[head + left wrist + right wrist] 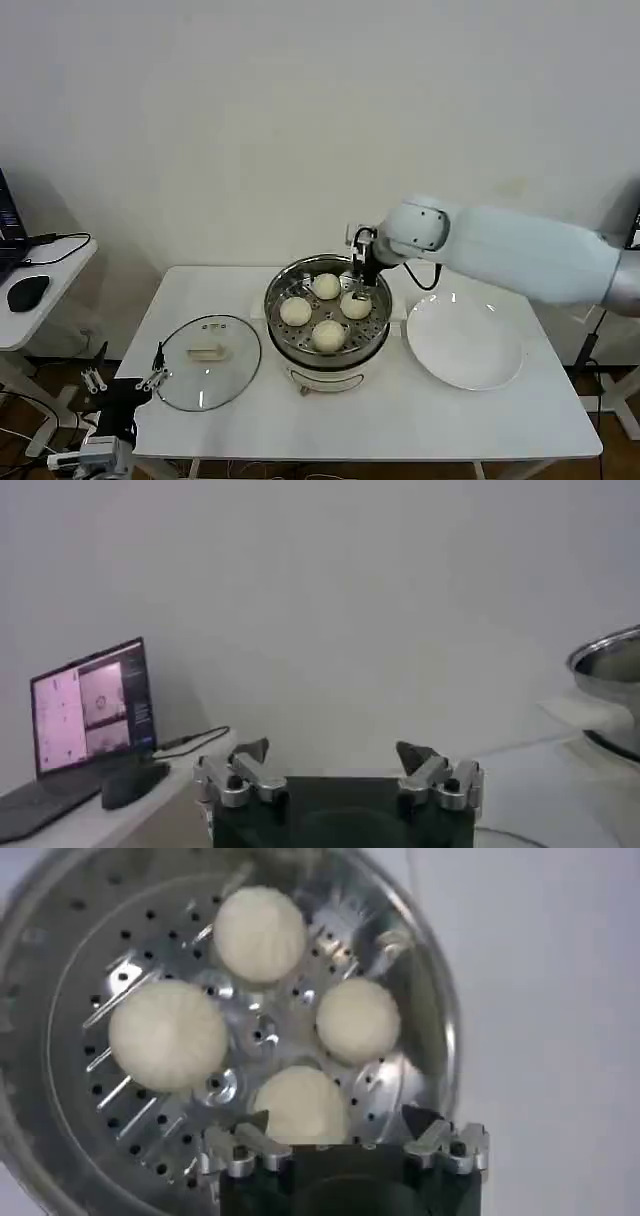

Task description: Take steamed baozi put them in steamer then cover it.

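All four baozi [327,313] sit in the steamer [284,342]. Your right gripper [345,1138] hovers above them, fingers open and empty; lift straight or you'll nudge one. Cover [207,361] lies beside it on the desk [400,420].

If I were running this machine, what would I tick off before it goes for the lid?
1. All four steamed baozi in the steamer: ok.
2. White plate emptied: ok.
3. Right gripper released: ok, fingers open just above the nearest bun, holding nothing.
4. Right arm out of the lid's way: not ok, it hangs over the steamer's far right rim.
5. Glass cover within reach: probably ok, it lies flat on the table left of the steamer, handle up.
6. Left gripper ready: ok, open, high by the table's left edge.
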`<state>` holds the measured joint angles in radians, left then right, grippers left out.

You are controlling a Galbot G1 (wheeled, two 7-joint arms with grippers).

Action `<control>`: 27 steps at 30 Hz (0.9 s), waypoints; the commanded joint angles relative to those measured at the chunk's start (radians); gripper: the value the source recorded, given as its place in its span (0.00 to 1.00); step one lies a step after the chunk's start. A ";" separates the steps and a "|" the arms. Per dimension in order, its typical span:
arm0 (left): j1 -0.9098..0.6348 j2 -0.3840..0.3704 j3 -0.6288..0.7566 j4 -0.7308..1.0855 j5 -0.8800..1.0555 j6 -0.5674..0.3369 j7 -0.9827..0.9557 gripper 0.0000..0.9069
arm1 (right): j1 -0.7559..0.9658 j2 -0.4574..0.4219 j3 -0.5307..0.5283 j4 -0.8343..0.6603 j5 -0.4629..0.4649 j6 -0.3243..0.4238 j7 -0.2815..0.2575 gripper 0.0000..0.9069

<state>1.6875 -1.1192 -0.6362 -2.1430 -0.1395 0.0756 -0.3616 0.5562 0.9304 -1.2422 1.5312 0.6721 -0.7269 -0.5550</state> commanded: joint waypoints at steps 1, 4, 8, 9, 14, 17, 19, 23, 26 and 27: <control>-0.004 0.008 0.000 0.007 -0.013 0.003 0.002 1.00 | 0.033 -0.231 0.106 0.235 0.124 0.008 0.238 1.00; -0.004 0.010 0.001 0.011 -0.015 0.001 0.004 1.00 | -0.051 -0.378 0.155 0.311 0.081 0.086 0.395 1.00; -0.008 0.005 0.007 0.022 -0.012 -0.003 0.007 1.00 | -0.359 -0.559 0.415 0.397 -0.031 0.221 0.556 1.00; -0.008 0.003 0.009 0.024 -0.012 -0.004 0.008 1.00 | -0.501 -0.590 0.569 0.416 -0.035 0.247 0.602 1.00; -0.006 -0.011 0.024 0.039 0.002 -0.027 0.010 1.00 | -1.276 -0.569 1.336 0.455 -0.172 0.402 0.681 1.00; -0.004 -0.020 0.037 0.047 0.023 -0.036 0.011 1.00 | -1.533 -0.467 1.624 0.453 -0.269 0.460 0.684 1.00; -0.002 -0.031 0.047 0.049 0.040 -0.046 0.011 1.00 | -1.693 -0.304 1.770 0.443 -0.350 0.528 0.660 1.00; 0.000 -0.044 0.061 0.057 0.069 -0.071 0.012 1.00 | -1.809 -0.039 1.993 0.390 -0.492 0.694 0.577 1.00; 0.002 -0.045 0.060 0.066 0.101 -0.096 0.010 1.00 | -1.867 0.131 2.118 0.345 -0.492 0.810 0.510 1.00; 0.001 -0.042 0.060 0.068 0.114 -0.097 0.007 1.00 | -1.884 0.167 2.137 0.339 -0.485 0.828 0.495 1.00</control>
<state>1.6869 -1.1526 -0.5871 -2.0880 -0.0951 0.0182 -0.3504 -0.5377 0.6919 -0.0657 1.8931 0.3836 -0.2419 -0.0180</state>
